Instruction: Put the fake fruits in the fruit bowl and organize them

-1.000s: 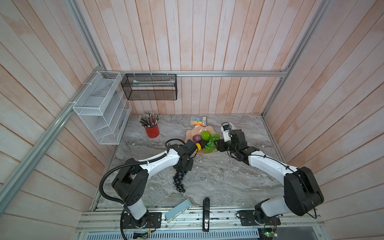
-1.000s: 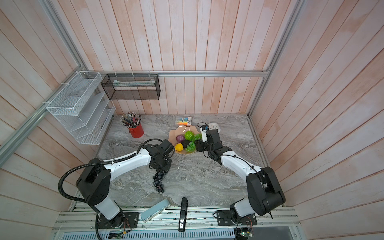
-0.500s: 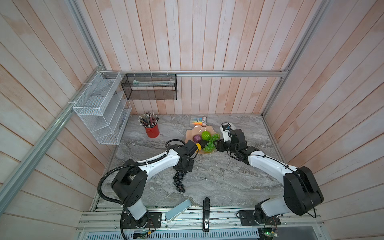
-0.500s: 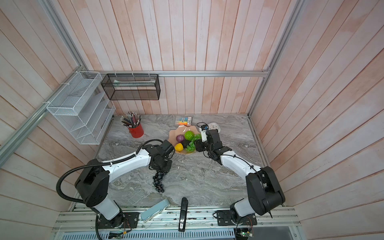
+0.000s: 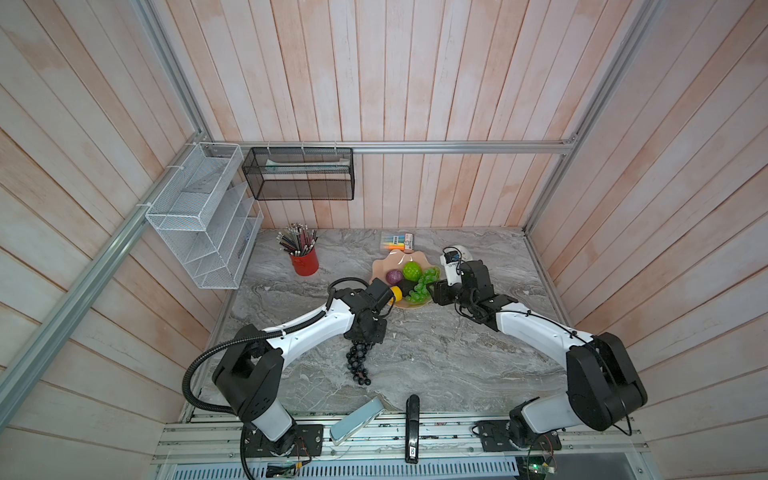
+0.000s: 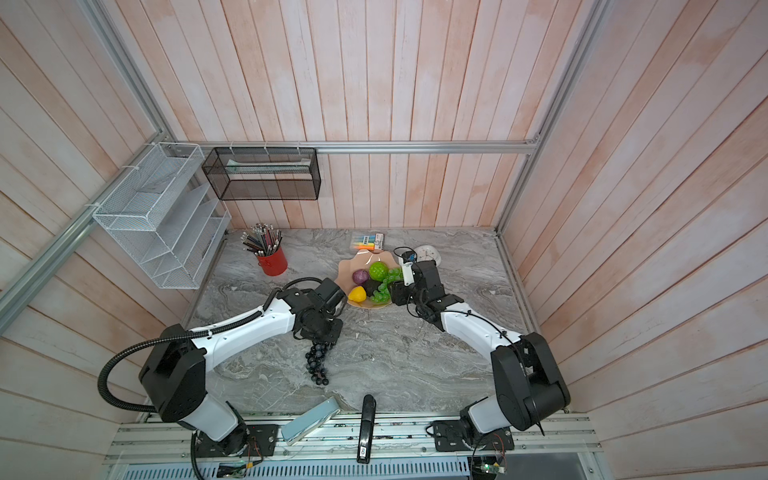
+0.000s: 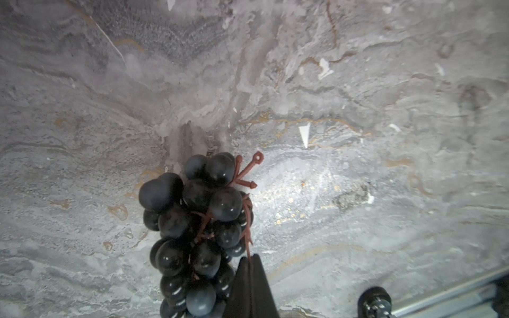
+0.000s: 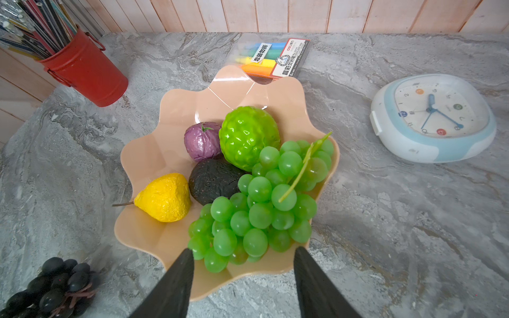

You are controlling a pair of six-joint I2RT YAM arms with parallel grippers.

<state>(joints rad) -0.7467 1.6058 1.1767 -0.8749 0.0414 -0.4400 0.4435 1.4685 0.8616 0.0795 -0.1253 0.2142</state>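
The black grape bunch [image 7: 198,220] lies on the marble table [image 5: 436,357] in front of the fruit bowl [image 8: 176,104]. My left gripper [image 7: 249,260] is shut just above its brown stem, seen from above in both top views [image 5: 365,336] [image 6: 322,332]. The peach bowl holds a purple fruit [image 8: 202,140], a bright green bumpy fruit [image 8: 248,135], a dark avocado [image 8: 213,180], a yellow lemon-like fruit [image 8: 165,198] and the green grape bunch [image 8: 261,203]. At the bowl's right rim my right gripper [image 8: 242,256] stands open, with the green grapes just ahead of its fingertips and nothing held.
A red pencil cup [image 5: 304,262] stands left of the bowl and a highlighter pack [image 5: 397,241] behind it. A white clock [image 8: 432,118] lies to the bowl's right. A black stapler [image 5: 412,428] and a pale blue case [image 5: 356,419] rest at the front edge.
My left jaws have closed just above the black grapes' stem. Both arms and the bunch have barely moved.
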